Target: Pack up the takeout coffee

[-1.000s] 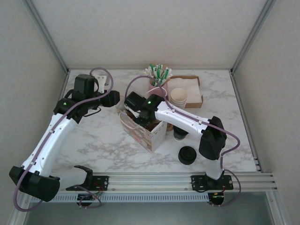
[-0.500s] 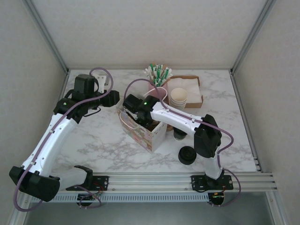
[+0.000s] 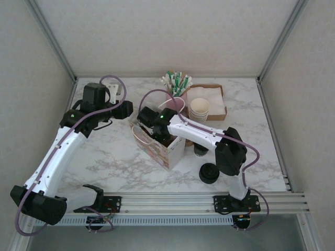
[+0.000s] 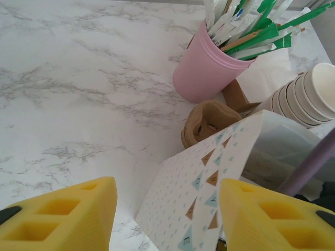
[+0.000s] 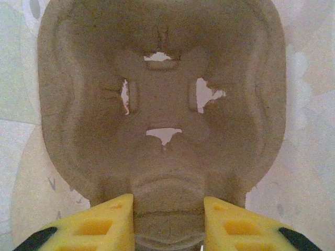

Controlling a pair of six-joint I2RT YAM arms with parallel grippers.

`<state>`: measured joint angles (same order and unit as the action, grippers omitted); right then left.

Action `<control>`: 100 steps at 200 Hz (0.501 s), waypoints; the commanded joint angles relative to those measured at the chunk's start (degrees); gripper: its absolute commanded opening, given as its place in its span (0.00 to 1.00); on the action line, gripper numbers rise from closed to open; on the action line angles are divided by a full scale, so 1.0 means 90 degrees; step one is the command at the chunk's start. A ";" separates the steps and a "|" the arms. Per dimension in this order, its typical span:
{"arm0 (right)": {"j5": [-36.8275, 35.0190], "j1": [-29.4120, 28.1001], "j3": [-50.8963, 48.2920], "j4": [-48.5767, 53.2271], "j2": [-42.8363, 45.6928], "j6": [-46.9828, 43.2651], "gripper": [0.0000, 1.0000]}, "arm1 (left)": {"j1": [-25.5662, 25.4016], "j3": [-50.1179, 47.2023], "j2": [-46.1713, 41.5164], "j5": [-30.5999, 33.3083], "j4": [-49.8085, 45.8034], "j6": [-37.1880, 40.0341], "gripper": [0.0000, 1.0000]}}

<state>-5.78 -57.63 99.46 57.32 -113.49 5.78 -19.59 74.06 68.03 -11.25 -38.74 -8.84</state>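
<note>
Currently: Cup Carrier Held Inside the Bag

1. Right gripper. In the right wrist view, the right gripper (image 5: 167, 205) is closed to a narrow gap on the near edge of the brown moulded-pulp cup carrier (image 5: 162, 104). One yellow finger presses each side of a raised central rib. The carrier faces the camera with its open top, and pale torn slits show around the middle.

2. Location of the carrier. Pale bag walls surround the carrier on all sides, so it sits within the paper bag (image 3: 166, 151). In the top view the right arm reaches down into the bag's open mouth.

3. Left gripper. The left gripper (image 4: 167, 185) stands about half open with nothing clamped between its fingers. It hovers over the bag's left corner, and no contact can be confirmed.

4. Markings. The bag's outer wall carries a repeating print of small brown and teal triangles. The green-and-white wrapped sticks (image 4: 251, 31) in the pink cup (image 4: 204, 73) bear print too small to read.

5. Surroundings. The bag stands upright on the marble-patterned bench (image 3: 115, 157). The pink cup is just behind it, with a stack of cream paper cups (image 4: 314, 94) beside that. A round black lid (image 3: 209, 172) lies nearer the arm bases, apart from the bag.
</note>
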 commanded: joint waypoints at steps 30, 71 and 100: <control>0.0319 0.0052 -0.0156 -0.0299 -0.0364 0.0154 0.33 | 0.0049 -0.0076 -0.0034 0.0058 0.0042 -0.0082 0.54; 0.0310 0.0047 -0.0197 -0.0343 -0.0552 0.0196 0.33 | 0.0050 -0.0081 -0.0038 0.0058 0.0041 -0.0082 0.55; 0.0273 0.0049 -0.0284 -0.0380 -0.0639 0.0207 0.33 | 0.0058 -0.0079 -0.0037 0.0076 0.0037 -0.0079 0.54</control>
<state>-3.75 -57.60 97.89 54.48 -117.64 6.85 -19.59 74.02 68.03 -11.25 -38.74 -8.84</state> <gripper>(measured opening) 0.331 0.544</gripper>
